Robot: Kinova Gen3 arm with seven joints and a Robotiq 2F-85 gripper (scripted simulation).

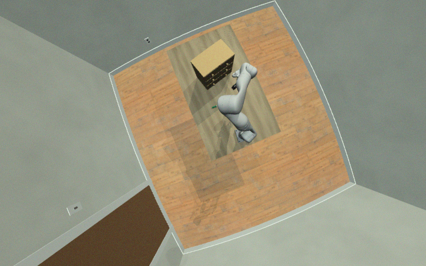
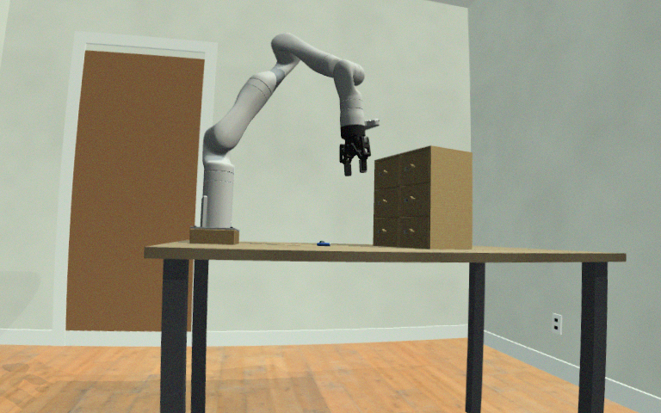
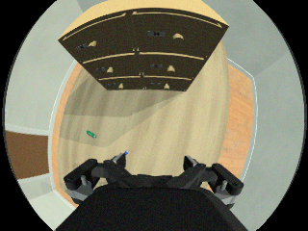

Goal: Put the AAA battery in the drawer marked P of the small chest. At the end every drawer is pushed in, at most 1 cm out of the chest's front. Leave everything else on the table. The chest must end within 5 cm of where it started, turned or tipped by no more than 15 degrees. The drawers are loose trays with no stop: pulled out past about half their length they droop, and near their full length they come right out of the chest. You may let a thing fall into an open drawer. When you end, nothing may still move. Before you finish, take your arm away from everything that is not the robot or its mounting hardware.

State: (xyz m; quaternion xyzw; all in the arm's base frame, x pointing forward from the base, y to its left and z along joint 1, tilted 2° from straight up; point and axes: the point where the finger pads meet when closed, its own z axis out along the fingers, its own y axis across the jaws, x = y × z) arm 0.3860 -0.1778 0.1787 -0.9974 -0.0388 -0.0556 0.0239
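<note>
The small chest [image 2: 422, 197] stands on the table, tan on top with dark drawer fronts in two columns and three rows; all drawers look pushed in. It also shows in the overhead view [image 1: 213, 63] and the wrist view [image 3: 144, 52]. The drawer labels are too small to read. A small item [image 1: 214, 107] lies on the table left of the arm; it looks green in the overhead and wrist views [image 3: 91, 134], and a separate small blue one shows in the side view [image 2: 323, 243]. I cannot tell whether either is the battery. My gripper [image 2: 355, 165] is open and empty, hanging in the air in front of the chest's top row, fingers pointing down.
The arm's base [image 2: 214, 235] is mounted on a block at the table's left end. A wide stretch of table lies to the chest's right. A door and walls stand behind.
</note>
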